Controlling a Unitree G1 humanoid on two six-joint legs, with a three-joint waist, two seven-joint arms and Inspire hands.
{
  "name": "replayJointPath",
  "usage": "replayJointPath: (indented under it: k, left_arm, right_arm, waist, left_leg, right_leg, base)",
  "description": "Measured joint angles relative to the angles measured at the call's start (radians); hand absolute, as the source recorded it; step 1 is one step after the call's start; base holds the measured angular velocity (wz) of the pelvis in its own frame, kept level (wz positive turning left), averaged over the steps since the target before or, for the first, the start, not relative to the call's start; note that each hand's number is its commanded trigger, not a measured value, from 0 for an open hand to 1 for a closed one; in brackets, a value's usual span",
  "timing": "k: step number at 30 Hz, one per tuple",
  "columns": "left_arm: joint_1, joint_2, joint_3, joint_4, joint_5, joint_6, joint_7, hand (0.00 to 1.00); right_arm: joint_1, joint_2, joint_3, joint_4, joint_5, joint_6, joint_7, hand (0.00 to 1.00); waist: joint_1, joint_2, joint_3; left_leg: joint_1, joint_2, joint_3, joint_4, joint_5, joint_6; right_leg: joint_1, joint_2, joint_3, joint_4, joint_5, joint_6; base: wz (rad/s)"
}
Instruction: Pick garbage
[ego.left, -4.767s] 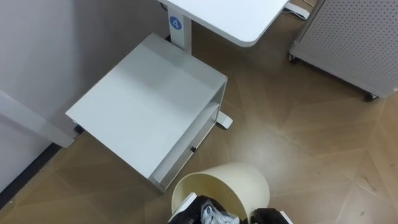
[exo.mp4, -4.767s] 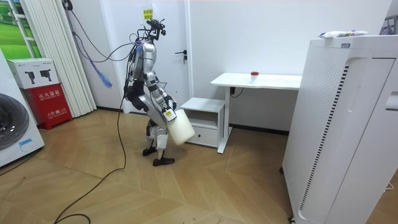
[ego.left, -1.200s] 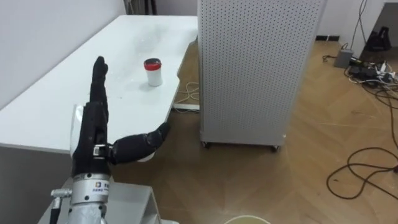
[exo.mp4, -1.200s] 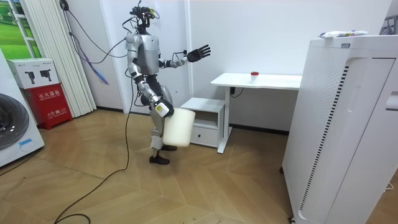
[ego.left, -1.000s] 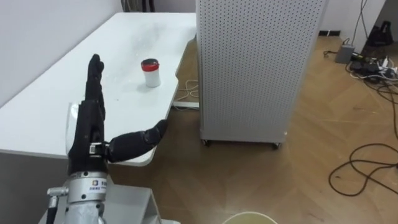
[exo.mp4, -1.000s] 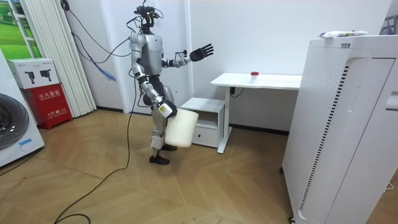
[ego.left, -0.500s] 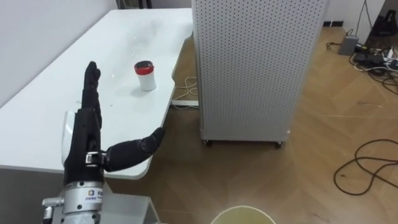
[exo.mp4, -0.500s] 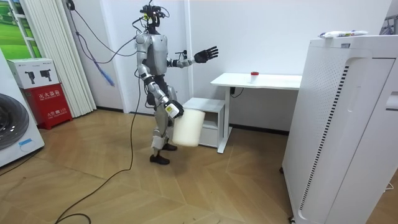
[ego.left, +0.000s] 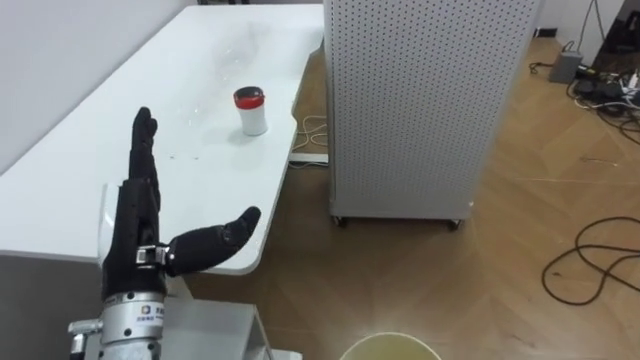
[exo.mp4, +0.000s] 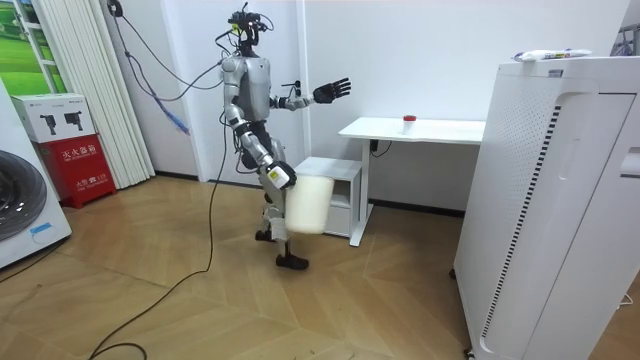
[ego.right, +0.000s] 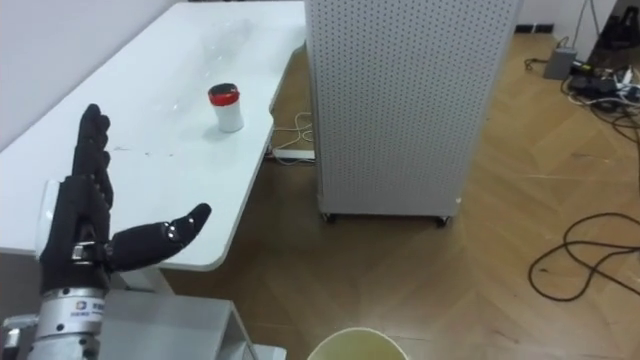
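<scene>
Left hand stood upright before me, spread wide and holding nothing, by the near end of the white table. Farther along the table sat the red-lidded cup, well apart from it. The cream bin hung at my right hand; I could not tell its grip.

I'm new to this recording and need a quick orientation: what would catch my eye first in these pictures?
The robot's left hand is raised with straight fingers before the near end of a white table. Farther along the table stands a small red-lidded cup; a tall perforated white cabinet stands on the floor to its right. In the room view the robot carries a cream bin at its side.
</scene>
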Motion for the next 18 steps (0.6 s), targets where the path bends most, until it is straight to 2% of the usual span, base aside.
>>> replayJointPath:
  k: [1,2,3,5,6,7,9,10,11,12,14,15,16,17,18]
  left_arm:
    - [-0.001,0.001,-0.002,0.000,0.000,0.000,-0.002,0.00]
    - [-0.002,0.003,0.002,0.000,0.003,0.000,-0.001,0.00]
    - [0.000,0.002,0.001,0.001,0.004,0.000,0.001,0.00]
    - [0.001,0.001,0.011,0.000,0.000,-0.001,0.003,0.00]
    - [0.002,0.001,0.015,0.000,-0.003,-0.001,0.003,0.00]
    - [0.002,0.002,0.016,-0.001,-0.004,-0.001,0.003,0.00]
    - [0.004,0.000,0.015,-0.001,-0.004,0.000,0.007,0.00]
    - [0.003,0.000,0.014,-0.002,-0.005,0.000,0.011,0.00]
    - [0.003,0.001,0.014,-0.001,-0.006,0.000,0.011,0.00]
    - [0.003,0.000,0.014,-0.001,-0.008,0.000,0.010,0.00]
    - [0.006,0.000,0.009,-0.001,-0.011,0.000,-0.001,0.00]
    - [0.006,0.000,0.006,-0.001,-0.011,0.000,-0.001,0.00]
    - [0.003,-0.001,0.002,-0.001,-0.012,-0.001,-0.001,0.00]
    - [0.004,-0.001,0.002,0.001,-0.014,0.000,-0.001,0.00]
    - [0.004,-0.001,0.002,0.003,-0.016,0.000,-0.001,0.00]
  right_arm:
    - [0.000,-0.004,-0.006,0.001,0.001,-0.002,0.002,1.00]
    - [-0.002,-0.005,-0.008,0.002,0.002,-0.004,0.005,1.00]
    - [-0.002,-0.008,-0.009,0.001,0.001,-0.005,0.005,1.00]
    - [-0.018,-0.009,-0.009,0.000,0.004,-0.005,0.016,1.00]
    - [-0.022,-0.007,-0.007,-0.004,0.005,-0.005,0.021,1.00]
    - [-0.022,-0.006,-0.001,-0.008,0.002,-0.006,0.030,1.00]
    - [-0.020,-0.010,0.010,-0.007,0.000,-0.006,0.044,1.00]
    - [-0.021,-0.019,0.030,-0.007,0.001,-0.006,0.050,1.00]
    - [-0.024,-0.024,0.046,-0.007,0.004,-0.006,0.060,1.00]
    - [-0.024,-0.024,0.052,-0.008,0.003,-0.006,0.063,1.00]
    - [-0.024,-0.025,0.070,-0.010,0.001,-0.006,0.065,1.00]
    - [-0.024,-0.028,0.070,-0.010,0.001,-0.007,0.064,1.00]
    - [-0.027,-0.034,0.070,-0.011,0.002,-0.011,0.059,1.00]
    - [-0.034,-0.036,0.070,-0.009,-0.002,-0.011,0.054,1.00]
    - [-0.034,-0.035,0.071,-0.008,-0.003,-0.011,0.050,1.00]
  waist:
    - [-0.002,0.009,-0.0083]
    - [0.006,0.008,-0.0102]
    - [0.007,0.009,-0.0109]
    - [0.019,0.014,-0.0148]
    - [0.021,0.013,-0.0145]
    - [0.020,0.011,-0.0151]
    - [0.033,0.006,-0.0105]
    - [0.045,0.010,-0.0097]
    - [0.047,0.008,-0.0061]
    - [0.046,0.005,-0.0041]
    - [0.043,-0.017,-0.0021]
    - [0.041,-0.028,0.0024]
    - [0.040,-0.027,0.0008]
    - [0.045,-0.031,0.0030]
    - [0.043,-0.031,0.0032]
  left_leg:
    - [0.010,0.003,-0.012,0.018,-0.017,-0.012]
    - [0.036,0.008,-0.015,0.016,-0.032,-0.021]
    - [0.050,0.014,-0.017,0.012,-0.038,-0.026]
    - [0.083,0.044,-0.022,0.010,-0.061,-0.045]
    - [0.089,0.053,-0.020,0.020,-0.065,-0.051]
    - [0.089,0.071,-0.017,0.068,-0.071,-0.060]
    - [0.049,0.095,-0.008,0.243,-0.065,-0.069]
    - [0.007,0.119,-0.004,0.394,-0.035,-0.085]
    - [-0.038,0.137,-0.004,0.518,0.030,-0.090]
    - [-0.054,0.143,-0.004,0.567,0.070,-0.090]
    - [-0.106,0.145,0.002,0.673,0.237,-0.087]
    - [-0.121,0.142,0.004,0.678,0.239,-0.088]
    - [-0.163,0.143,0.010,0.671,0.206,-0.071]
    - [-0.201,0.141,0.033,0.629,0.153,-0.071]
    - [-0.217,0.139,0.040,0.593,0.132,-0.076]
  right_leg:
    - [0.014,0.004,-0.026,0.017,0.007,-0.011]
    - [0.028,0.009,-0.038,0.039,0.031,-0.040]
    - [0.030,0.013,-0.043,0.058,0.019,-0.043]
    - [0.037,0.034,-0.058,0.117,-0.045,-0.057]
    - [0.041,0.040,-0.060,0.129,-0.060,-0.059]
    - [0.055,0.052,-0.072,0.141,-0.084,-0.069]
    - [0.086,0.066,-0.079,0.161,-0.111,-0.086]
    - [0.113,0.082,-0.079,0.171,-0.133,-0.101]
    - [0.140,0.095,-0.078,0.183,-0.154,-0.115]
    - [0.154,0.099,-0.080,0.185,-0.164,-0.119]
    - [0.201,0.093,-0.072,0.179,-0.194,-0.133]
    - [0.207,0.091,-0.070,0.176,-0.199,-0.135]
    - [0.208,0.087,-0.070,0.170,-0.204,-0.137]
    - [0.212,0.084,-0.067,0.157,-0.204,-0.138]
    - [0.222,0.082,-0.069,0.144,-0.204,-0.138]
  base:
    - [0.34]
    - [0.26]
    - [0.13]
    - [0.06]
    - [0.10]
    - [0.08]
    - [-0.09]
    - [-0.34]
    - [-0.32]
    - [-0.11]
    - [0.03]
    - [0.08]
    - [0.00]
    - [0.03]
    - [0.08]
